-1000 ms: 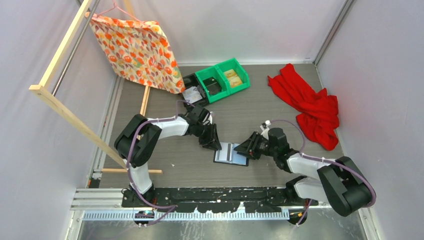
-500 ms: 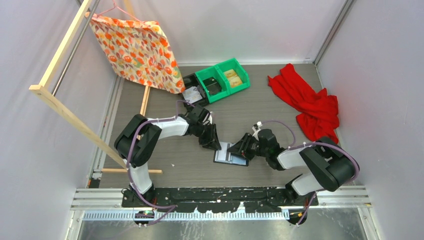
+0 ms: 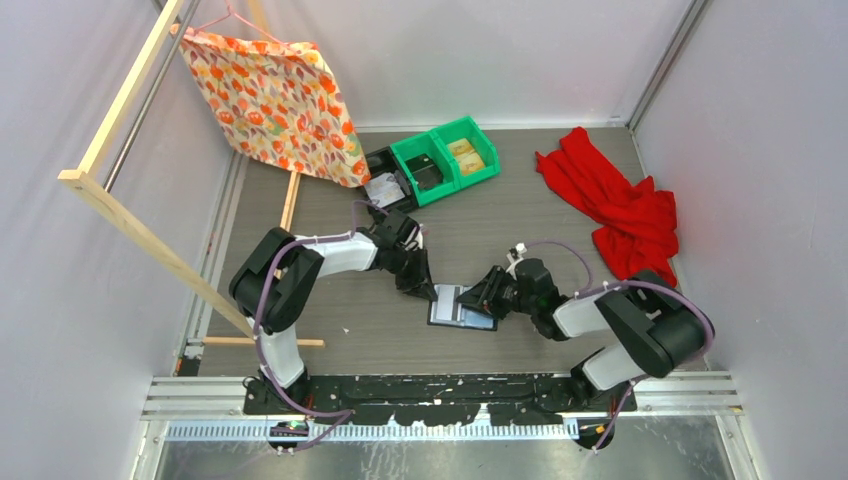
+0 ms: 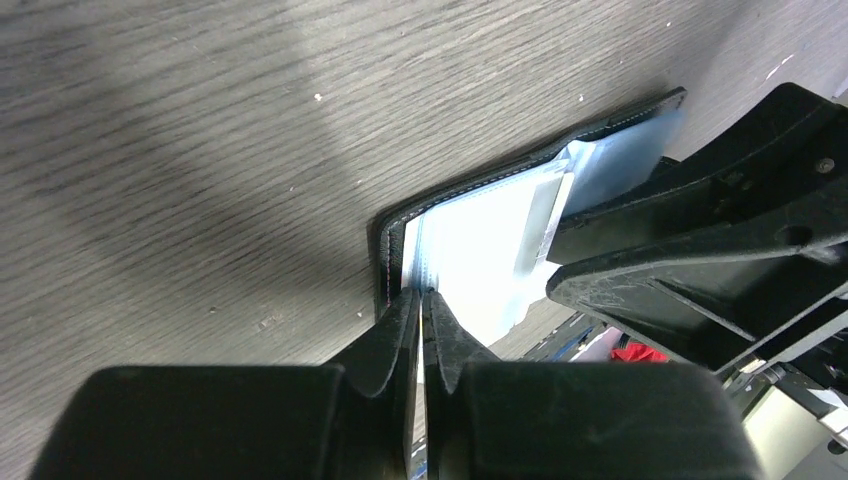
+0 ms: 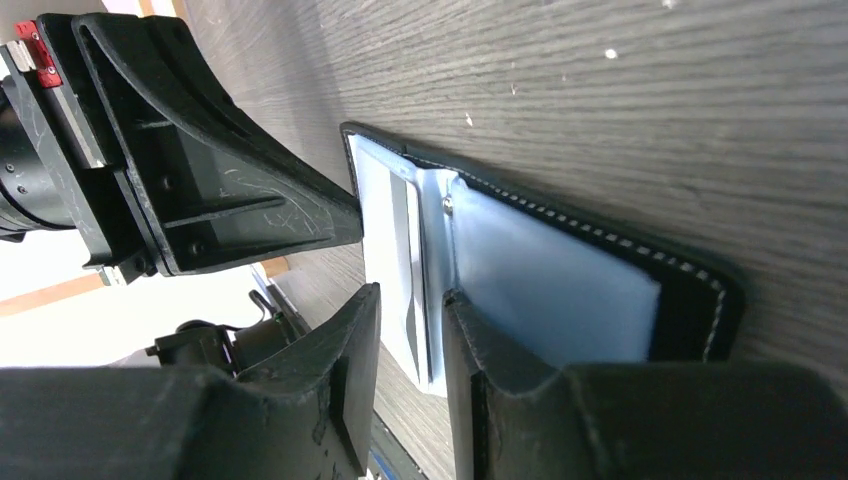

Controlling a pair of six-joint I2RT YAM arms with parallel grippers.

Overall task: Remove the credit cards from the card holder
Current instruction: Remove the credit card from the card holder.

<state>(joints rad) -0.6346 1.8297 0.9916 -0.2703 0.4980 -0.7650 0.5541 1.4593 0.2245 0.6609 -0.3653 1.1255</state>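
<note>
Left end effector (image 3: 421,287): fingers together, leaving only a thin slit, tips at the left edge of the card holder (image 3: 462,308). Whether they pinch anything cannot be told. The card holder lies open on the surface (image 3: 520,220) between both arms, with pale credit cards (image 4: 475,245) seated in its sleeves. Right end effector (image 3: 487,296): fingers slightly apart, straddling a pale edge near the fold.

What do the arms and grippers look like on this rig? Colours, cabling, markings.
On the left arm and right arm: black joint housings, white link shells, a purple cable looped outside each. The left gripper and right gripper: matte black, scuffed, wedge-shaped fingers. Small red tab at the left gripper's base.
</note>
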